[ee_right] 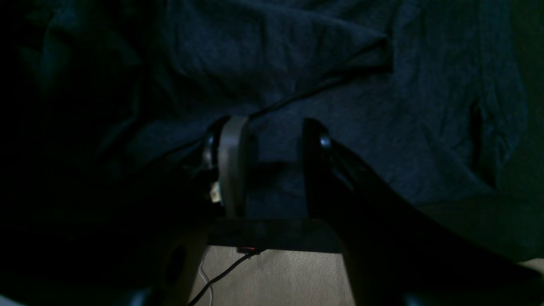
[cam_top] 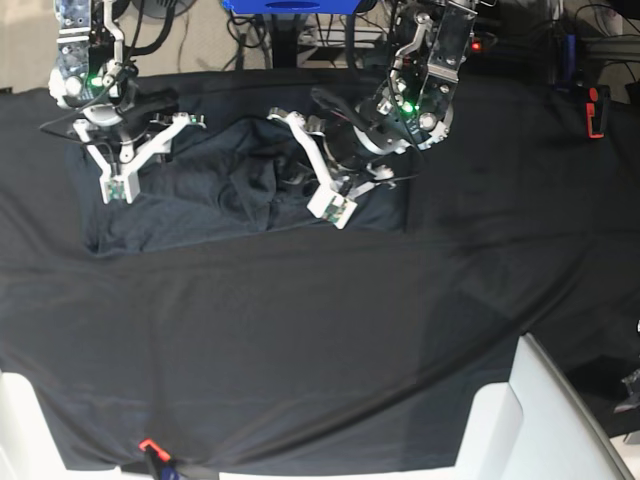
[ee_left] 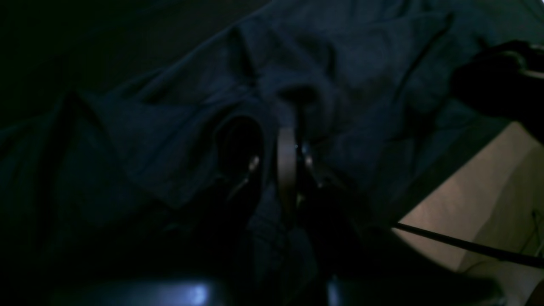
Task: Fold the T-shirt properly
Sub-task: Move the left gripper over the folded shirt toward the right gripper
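One rumpled charcoal-grey knit T-shirt [cam_top: 215, 190] lies at ten o'clock on the black table cloth [cam_top: 330, 340], left gripper [ee_left: 272, 148] pinching it, right gripper [ee_right: 272, 157] spread; near half bare.

You're looking down past the right gripper [ee_right: 272, 161], whose two fingers stand apart with bare cloth showing in the gap between them. The left finger [ee_right: 231, 165] is grey and upright; the right one is black and runs off toward the lower right. Under and beyond them the T-shirt [ee_right: 340, 114] lies rumpled, with one fold [ee_right: 365, 49] ending in a point at upper right. Below the gripper body you can see a pale floor [ee_right: 280, 276] and a thin cable [ee_right: 221, 276]
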`<action>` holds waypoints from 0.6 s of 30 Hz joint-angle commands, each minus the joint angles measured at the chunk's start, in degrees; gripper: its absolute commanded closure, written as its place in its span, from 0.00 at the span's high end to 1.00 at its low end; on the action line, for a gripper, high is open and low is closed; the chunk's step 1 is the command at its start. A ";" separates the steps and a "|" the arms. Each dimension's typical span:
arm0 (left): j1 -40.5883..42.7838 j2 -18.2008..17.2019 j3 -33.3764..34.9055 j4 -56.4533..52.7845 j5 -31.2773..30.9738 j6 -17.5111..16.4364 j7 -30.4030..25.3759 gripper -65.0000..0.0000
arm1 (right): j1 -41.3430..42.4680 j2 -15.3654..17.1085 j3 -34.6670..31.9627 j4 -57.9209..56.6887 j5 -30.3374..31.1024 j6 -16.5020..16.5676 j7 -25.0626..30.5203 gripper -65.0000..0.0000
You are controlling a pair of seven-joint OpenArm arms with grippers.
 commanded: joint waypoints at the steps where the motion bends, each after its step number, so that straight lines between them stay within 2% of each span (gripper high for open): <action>1: -0.33 0.31 0.04 0.87 -0.55 -0.19 -1.09 0.00 | 0.09 0.20 0.11 0.87 0.18 0.04 0.95 0.31; 12: -1.12 1.55 0.30 -2.04 -0.55 -0.28 -1.01 0.00 | 0.09 0.20 0.11 0.78 0.18 0.04 0.78 0.31; 18: -2.35 1.19 3.29 -2.12 -0.46 -0.28 -1.01 0.00 | 0.09 0.20 0.11 -0.80 0.18 0.04 0.86 0.31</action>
